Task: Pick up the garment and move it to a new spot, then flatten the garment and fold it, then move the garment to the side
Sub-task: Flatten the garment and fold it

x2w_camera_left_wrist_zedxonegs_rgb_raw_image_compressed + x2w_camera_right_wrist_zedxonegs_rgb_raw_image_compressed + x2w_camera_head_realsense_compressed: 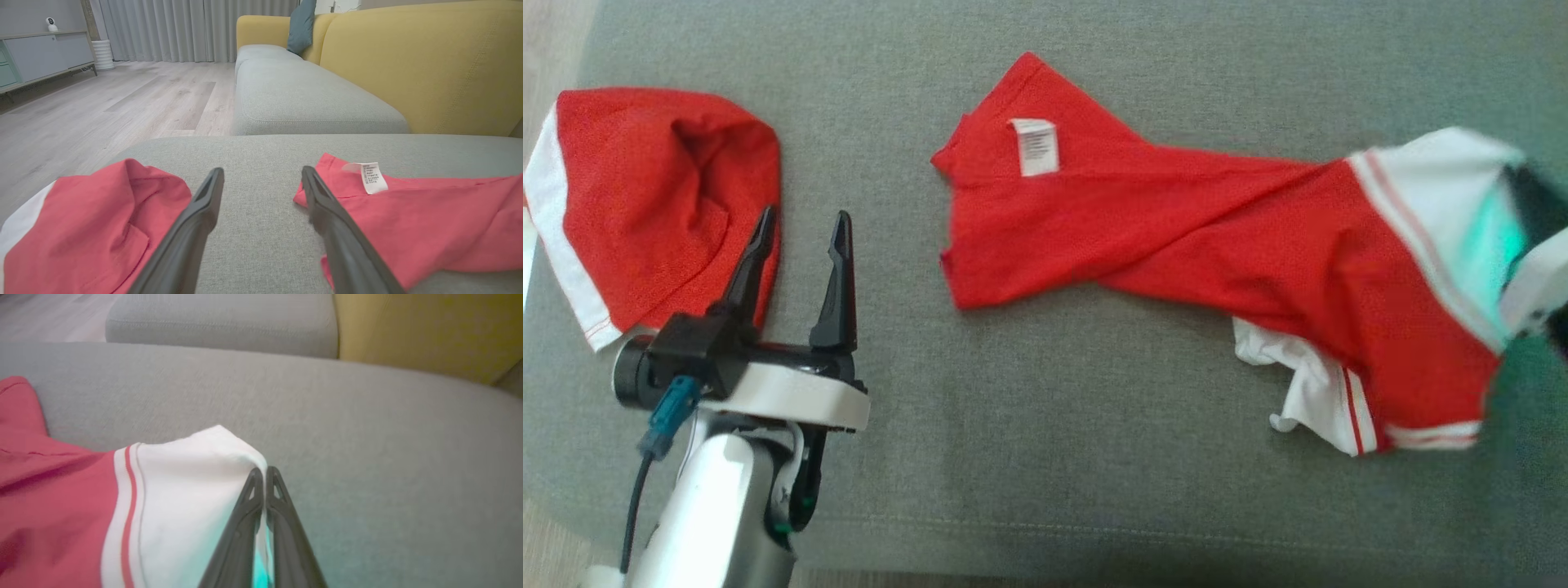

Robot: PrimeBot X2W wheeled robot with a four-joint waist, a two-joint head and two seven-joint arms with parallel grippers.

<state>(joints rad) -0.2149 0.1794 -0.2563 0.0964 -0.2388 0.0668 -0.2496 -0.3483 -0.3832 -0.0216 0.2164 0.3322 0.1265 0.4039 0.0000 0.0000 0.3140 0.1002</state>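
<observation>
Gripping the garment (1176, 237) by its white band (196, 469), our right gripper (264, 471) has both fingers pressed together on the cloth at the right of the grey cushion (1045, 457). We see the garment lying twisted across the cushion from centre to right, its white label (1035, 147) face up near its far left corner. Our left gripper (804, 219) is spread wide and holds nothing, between the garment and a second red cloth (662, 188) heaped at the left. A yellow backrest (429, 69) rises beyond.
</observation>
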